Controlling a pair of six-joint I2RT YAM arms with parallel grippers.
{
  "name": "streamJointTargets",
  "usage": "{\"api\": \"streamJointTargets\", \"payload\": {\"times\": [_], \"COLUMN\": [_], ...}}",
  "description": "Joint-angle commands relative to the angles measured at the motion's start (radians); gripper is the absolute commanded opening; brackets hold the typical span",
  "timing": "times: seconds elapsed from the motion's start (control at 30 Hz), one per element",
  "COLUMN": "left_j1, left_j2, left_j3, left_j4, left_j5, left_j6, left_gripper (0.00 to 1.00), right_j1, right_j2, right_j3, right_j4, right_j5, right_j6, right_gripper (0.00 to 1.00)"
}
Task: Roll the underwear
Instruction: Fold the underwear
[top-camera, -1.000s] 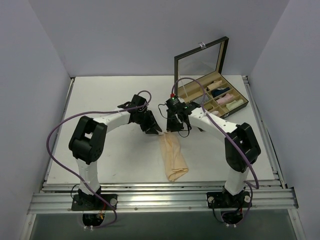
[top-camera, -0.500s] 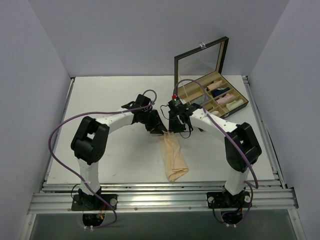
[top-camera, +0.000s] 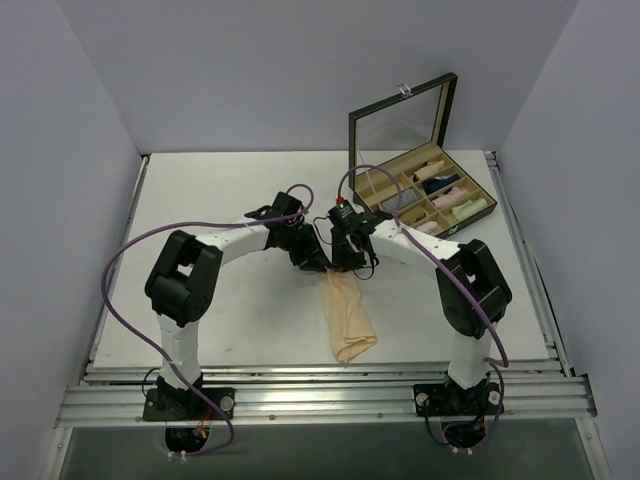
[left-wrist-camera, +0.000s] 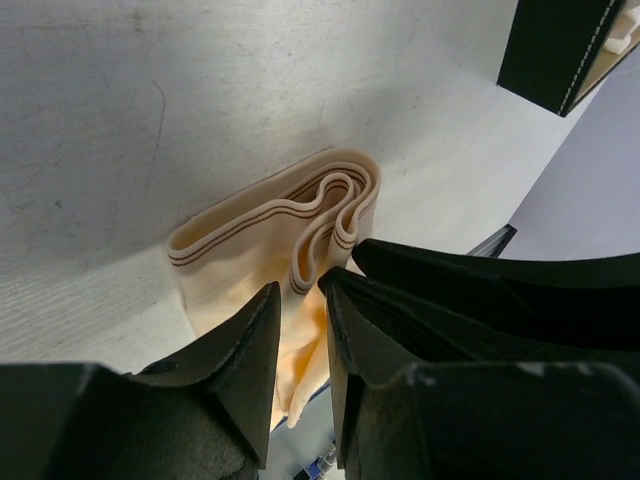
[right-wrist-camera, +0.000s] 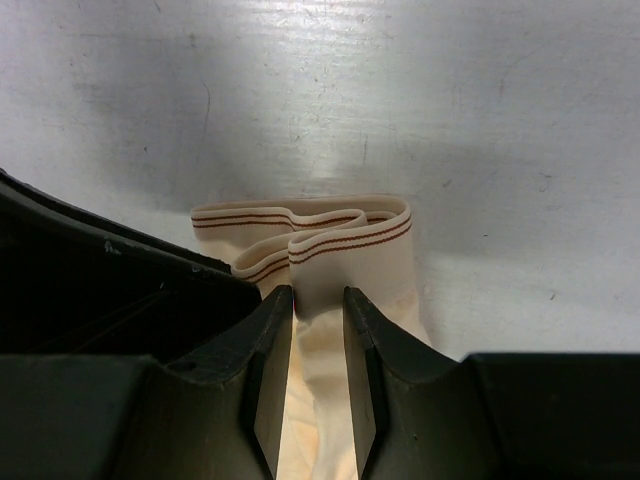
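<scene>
Rolling hasn't really started imo: the underwear (top-camera: 347, 318) lies mid-table as a long flat folded strip running toward 6 o'clock, and only its 12 o'clock end is bunched into loose wavy loops, where the left gripper (top-camera: 318, 262) and right gripper (top-camera: 345, 262) sit side by side. Both have fingers a narrow slit apart with cloth in the gap, can't tell if either is actually pinching. Thin, floppy peach-beige cloth, brown-striped waistband (right-wrist-camera: 300, 222), scuffed white table (top-camera: 220, 200)
</scene>
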Motion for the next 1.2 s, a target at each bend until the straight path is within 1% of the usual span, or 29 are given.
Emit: {"api": "streamJointTargets", "payload": {"times": [0.0,0.07,0.17,0.2,0.27,0.3,0.4,0.67,0.87,1.17], "left_j1": [0.000,0.002,0.000,0.000,0.000,0.000,0.000,0.002,0.003,0.002], "left_j2": [0.018,0.021,0.028,0.036,0.047,0.051,0.050,0.028,0.042,0.054], "left_j3": [0.011,0.012,0.008,0.006,0.002,-0.002,-0.024,-0.052,-0.057,-0.077], "left_j4": [0.008,0.008,0.014,0.014,0.014,0.015,0.034,0.040,0.035,0.043], "left_j5": [-0.007,-0.005,-0.008,-0.008,-0.007,-0.008,-0.010,-0.039,-0.053,-0.068], "left_j6": [0.014,0.015,0.018,0.020,0.021,0.023,0.020,0.024,0.032,0.032], "left_gripper": [0.33,0.33,0.26,0.17,0.09,0.03,0.02,0.02,0.02,0.02], "right_j1": [0.009,0.010,0.010,0.010,0.010,0.010,0.012,0.015,0.042,0.061], "right_j2": [0.008,0.008,0.008,0.008,0.010,0.015,0.009,-0.010,-0.025,-0.042], "right_j3": [0.009,0.008,0.011,0.011,0.011,0.008,0.000,0.011,0.029,-0.020], "right_j4": [-0.021,-0.024,-0.034,-0.036,-0.047,-0.048,-0.047,-0.045,-0.030,0.032], "right_j5": [0.027,0.059,0.073,0.074,0.081,0.082,0.082,0.061,-0.004,-0.080], "right_j6": [-0.005,-0.002,-0.001,0.001,0.003,0.001,0.003,0.006,0.019,0.041], "right_gripper": [0.24,0.22,0.14,0.09,0.05,0.02,0.00,0.00,0.00,0.00]}}
